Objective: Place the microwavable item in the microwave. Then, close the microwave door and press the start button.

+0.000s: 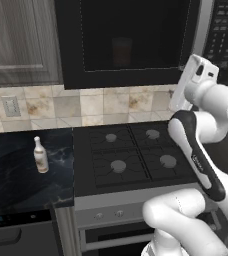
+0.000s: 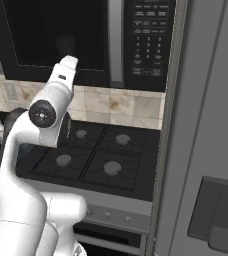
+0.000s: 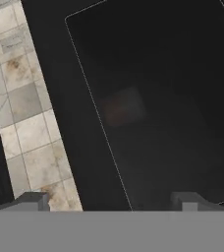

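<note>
Tumbler [image 1: 122, 51] sits inside the microwave [image 1: 136, 42], a dim reddish shape behind the shut door [image 1: 131, 37] window. Gripper [image 3: 111, 202] spread and empty, tips facing the door's lower glass. Start button on the keypad strip [image 2: 147, 37] not yet pressed. Risk: hand sits left of the bar handle [image 2: 116, 42]; crossing to the keypad could catch the handle or strike a wrong key. Fridge wall [image 2: 206, 125] crowds the right; open room above the stove [image 1: 131, 155].

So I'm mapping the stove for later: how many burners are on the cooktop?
4, in a two-by-two grid on the black cooktop: back left, back right, front left, front right. The arm crosses the right edge, but nothing more seems hidden.
</note>
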Controlling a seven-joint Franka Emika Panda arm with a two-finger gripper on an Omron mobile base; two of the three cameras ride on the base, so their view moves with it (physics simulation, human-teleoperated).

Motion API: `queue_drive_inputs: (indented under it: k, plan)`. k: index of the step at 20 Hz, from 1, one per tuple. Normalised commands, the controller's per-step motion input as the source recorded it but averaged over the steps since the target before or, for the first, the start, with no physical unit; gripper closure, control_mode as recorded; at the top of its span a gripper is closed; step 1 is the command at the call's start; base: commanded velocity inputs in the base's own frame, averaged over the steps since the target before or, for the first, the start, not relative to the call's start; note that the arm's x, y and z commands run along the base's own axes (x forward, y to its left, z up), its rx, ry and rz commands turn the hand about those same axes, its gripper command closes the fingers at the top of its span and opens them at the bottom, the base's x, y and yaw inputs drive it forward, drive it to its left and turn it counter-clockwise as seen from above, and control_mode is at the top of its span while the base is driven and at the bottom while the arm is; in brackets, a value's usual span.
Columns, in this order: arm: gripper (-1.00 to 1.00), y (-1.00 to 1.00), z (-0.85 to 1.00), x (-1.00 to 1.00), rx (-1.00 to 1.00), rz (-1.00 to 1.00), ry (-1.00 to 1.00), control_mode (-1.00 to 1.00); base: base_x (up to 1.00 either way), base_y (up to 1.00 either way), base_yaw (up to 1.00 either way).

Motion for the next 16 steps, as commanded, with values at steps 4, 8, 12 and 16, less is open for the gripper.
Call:
queue_drive_inputs:
  k: [4, 8, 12, 16]
  plan:
    - [-1.0, -0.84, 0.19, -0.59, 0.0, 0.0, -0.06, -1.0, 0.0, 0.0, 0.0]
    - [-1.0, -0.9, 0.12, -0.19, 0.0, 0.0, 0.0, -1.0, 0.0, 0.0, 0.0]
    - [-1.0, -0.87, 0.0, -0.15, 0.0, 0.0, 0.0, -1.0, 0.0, 0.0, 0.0]
    - [-1.0, -0.56, -0.03, 0.0, 0.0, 0.0, 0.01, -1.0, 0.0, 0.0, 0.0]
